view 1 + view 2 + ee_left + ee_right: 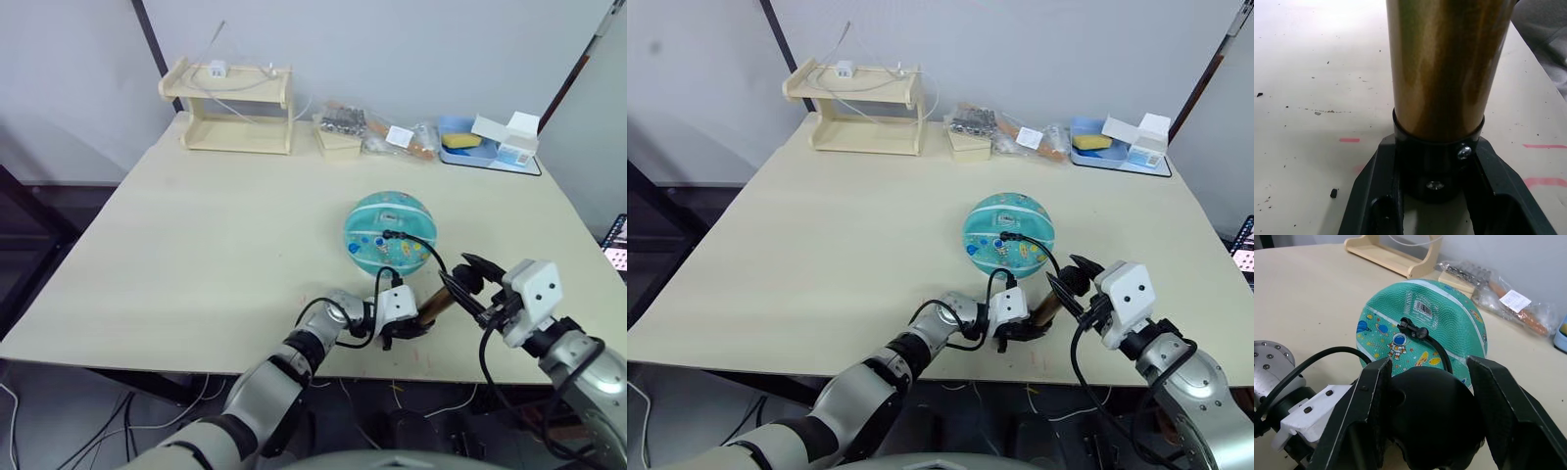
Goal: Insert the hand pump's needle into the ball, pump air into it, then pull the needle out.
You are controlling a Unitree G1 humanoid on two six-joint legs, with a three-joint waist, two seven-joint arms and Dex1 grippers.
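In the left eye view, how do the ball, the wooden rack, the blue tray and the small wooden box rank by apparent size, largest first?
1. wooden rack, though it stands farther from the camera
2. ball
3. blue tray
4. small wooden box

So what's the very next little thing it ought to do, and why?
Probably pull the handle away from the cylinder for a pump stroke. The hose fitting already sits plugged into the ball, the left end effector clamps the hand pump at its black base cap, and the right end effector straddles the black handle. The ball looks round but slightly flat-sided.
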